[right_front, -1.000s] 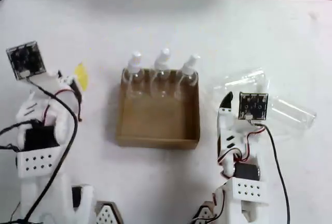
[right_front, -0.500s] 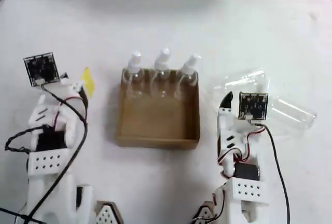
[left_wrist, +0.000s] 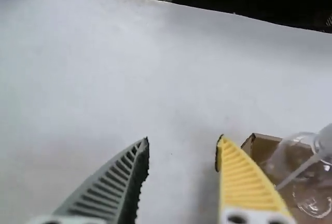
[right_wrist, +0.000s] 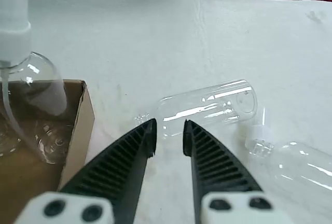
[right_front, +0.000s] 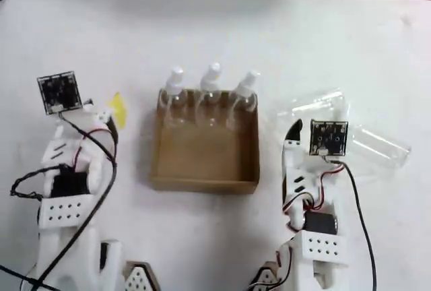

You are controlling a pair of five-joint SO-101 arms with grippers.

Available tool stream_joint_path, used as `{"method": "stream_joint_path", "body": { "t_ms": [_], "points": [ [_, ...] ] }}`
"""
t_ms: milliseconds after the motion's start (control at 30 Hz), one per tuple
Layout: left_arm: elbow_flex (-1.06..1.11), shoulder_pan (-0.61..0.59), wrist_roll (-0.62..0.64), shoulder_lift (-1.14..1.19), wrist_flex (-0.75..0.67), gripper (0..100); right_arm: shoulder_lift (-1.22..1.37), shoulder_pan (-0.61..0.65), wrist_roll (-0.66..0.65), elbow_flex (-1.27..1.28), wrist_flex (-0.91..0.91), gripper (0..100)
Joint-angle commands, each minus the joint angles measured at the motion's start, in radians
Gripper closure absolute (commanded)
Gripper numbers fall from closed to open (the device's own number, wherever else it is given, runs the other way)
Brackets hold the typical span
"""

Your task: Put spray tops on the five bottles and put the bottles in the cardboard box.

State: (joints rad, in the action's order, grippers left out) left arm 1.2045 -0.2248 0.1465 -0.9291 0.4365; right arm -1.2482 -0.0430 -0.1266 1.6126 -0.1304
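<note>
I am holding my right gripper (right_wrist: 168, 130), slightly parted and empty, beside the fourth, uncapped bottle (right_wrist: 207, 105). Next, probably: grasping it for capping.

Even, bright light on a white table (right_front: 222, 35).
Glints are seen on clear bottles (right_front: 380, 144) at 3 o'clock; shadows are faint.

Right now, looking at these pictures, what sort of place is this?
Probably a robotics lab or hobby workbench: the left arm and right arm with exposed wires stand at a white-covered table holding a cardboard box.
</note>
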Motion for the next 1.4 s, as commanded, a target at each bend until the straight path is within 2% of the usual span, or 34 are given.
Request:
{"method": "stream_joint_path", "body": {
  "t_ms": [0,133,933,1100,1267,1367],
  "points": [
    [0.029,0.050,-0.014,-0.022,-0.078,80,-0.015,-0.005,-0.015,-0.003,0.016,92.8],
    [0.061,0.059,-0.014,-0.022,-0.127,80,-0.015,-0.005,-0.015,-0.003,0.016,92.8],
    [0.060,0.053,-0.009,-0.022,-0.124,80,-0.021,-0.005,-0.015,-0.003,0.016,92.8],
    [0.054,0.088,-0.011,-0.022,-0.118,80,-0.021,-0.002,-0.015,-0.003,0.016,92.7],
    [0.012,0.107,-0.018,-0.022,-0.052,80,-0.021,-0.005,-0.015,-0.003,0.016,92.8],
    [-0.054,0.074,-0.081,-0.022,0.037,80,-0.021,-0.005,-0.015,-0.003,0.016,92.9]
  ]
}}
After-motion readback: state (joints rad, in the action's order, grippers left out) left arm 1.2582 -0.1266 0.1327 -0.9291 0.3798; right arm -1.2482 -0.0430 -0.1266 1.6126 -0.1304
